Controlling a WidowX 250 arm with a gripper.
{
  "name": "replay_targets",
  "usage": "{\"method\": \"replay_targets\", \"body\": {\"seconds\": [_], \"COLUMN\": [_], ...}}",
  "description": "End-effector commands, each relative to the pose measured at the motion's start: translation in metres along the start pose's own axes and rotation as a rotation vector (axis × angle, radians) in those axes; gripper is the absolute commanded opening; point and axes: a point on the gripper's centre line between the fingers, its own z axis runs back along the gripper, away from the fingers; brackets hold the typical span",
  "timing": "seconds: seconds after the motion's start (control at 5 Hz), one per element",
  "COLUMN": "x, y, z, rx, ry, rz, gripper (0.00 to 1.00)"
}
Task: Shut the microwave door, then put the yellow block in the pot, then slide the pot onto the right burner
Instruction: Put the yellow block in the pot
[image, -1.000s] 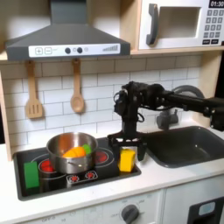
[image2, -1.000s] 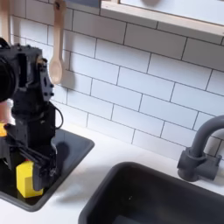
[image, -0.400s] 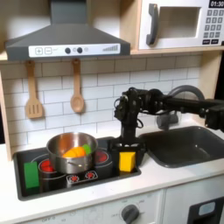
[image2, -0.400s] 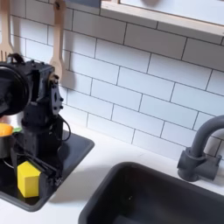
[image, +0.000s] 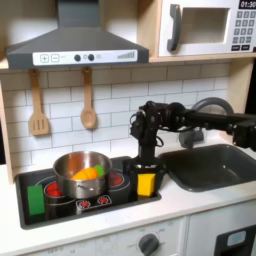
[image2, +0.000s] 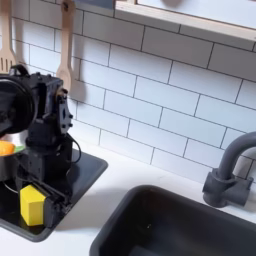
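The microwave door (image: 203, 28) sits flush with the oven at the upper right, its grey handle on the door's left side. The steel pot (image: 82, 172) stands on the black stove top (image: 60, 209) with something orange inside it. In both exterior views the yellow block (image: 146, 184) (image2: 33, 204) rests upright at the stove's front right corner. My gripper (image: 146, 167) (image2: 40, 178) is down at the stove top, fingers pointing down and partly closed around the block.
A green block (image: 36, 200) stands at the stove's front left. A spatula (image: 38, 105) and a wooden spoon (image: 88, 102) hang on the tiled wall. A dark sink (image: 213, 164) (image2: 190, 225) with a grey faucet (image2: 228, 170) lies right of the stove.
My gripper has come down: a second ago its fingers were higher and wide open, now they are partly closed around the yellow block. The block has stayed on the stove corner.
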Motion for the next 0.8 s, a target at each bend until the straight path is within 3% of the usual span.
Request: {"method": "replay_targets", "body": {"seconds": [0.0, 0.2, 0.6], "x": [-0.005, -0.005, 0.001], "y": [0.002, 0.005, 0.019], "z": [0.012, 0.023, 0.05], "rx": [-0.042, -0.045, -0.006], "ry": [-0.015, -0.021, -0.074], "rz": [0.024, 0.043, 0.072], "gripper": [0.0, 0.0, 0.0]}}
